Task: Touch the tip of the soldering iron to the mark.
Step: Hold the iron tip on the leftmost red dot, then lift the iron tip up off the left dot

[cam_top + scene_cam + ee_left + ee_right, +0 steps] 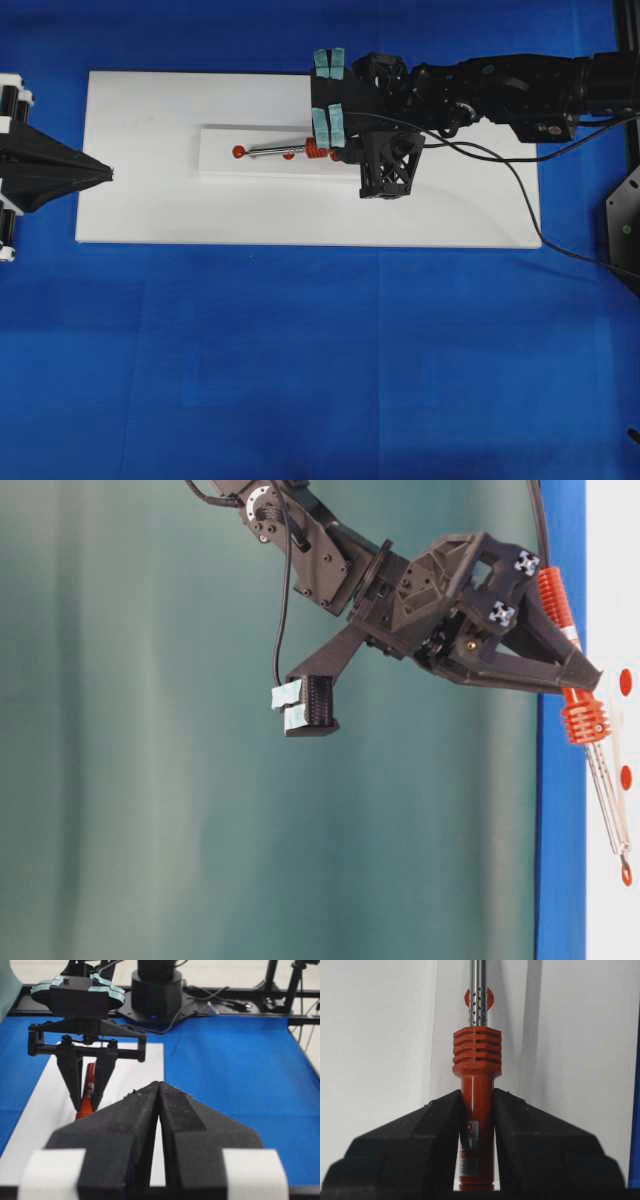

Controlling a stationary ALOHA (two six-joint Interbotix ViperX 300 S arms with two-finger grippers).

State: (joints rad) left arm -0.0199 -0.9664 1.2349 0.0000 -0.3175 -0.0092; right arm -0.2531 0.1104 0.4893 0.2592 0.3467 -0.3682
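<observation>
The soldering iron [290, 151] lies nearly level over the raised white strip [220, 165] in the middle of the white board [150, 210], its red-orange ribbed handle pinched in the right claw [476, 1110], whose jaws press against both sides of the handle. The silver shaft runs out toward the left of the overhead view, and the tip [242, 152] appears to sit at or on the leftmost red mark [238, 152]; a second red dot [288, 155] shows beside the shaft, nearer the handle. So the step in hand looks like the touch itself, either just made or about to be made. From the table-level view the tip seems to meet the lowest red dot against the board's face, but whether metal truly touches the surface I cannot tell. If a gap remains, the next move would call for a small, slow dip of the claw toward the board, keeping the shaft lined up with the mark and not pressing hard. The left claw [159, 1110] rests at the left edge of the board, its jaws together and holding nothing. In the right wrist view the tip is cut off at the top, and only one dot shows behind the perforated shaft. The black cord [500, 170] trails off to the right across the blue table [300, 350].
</observation>
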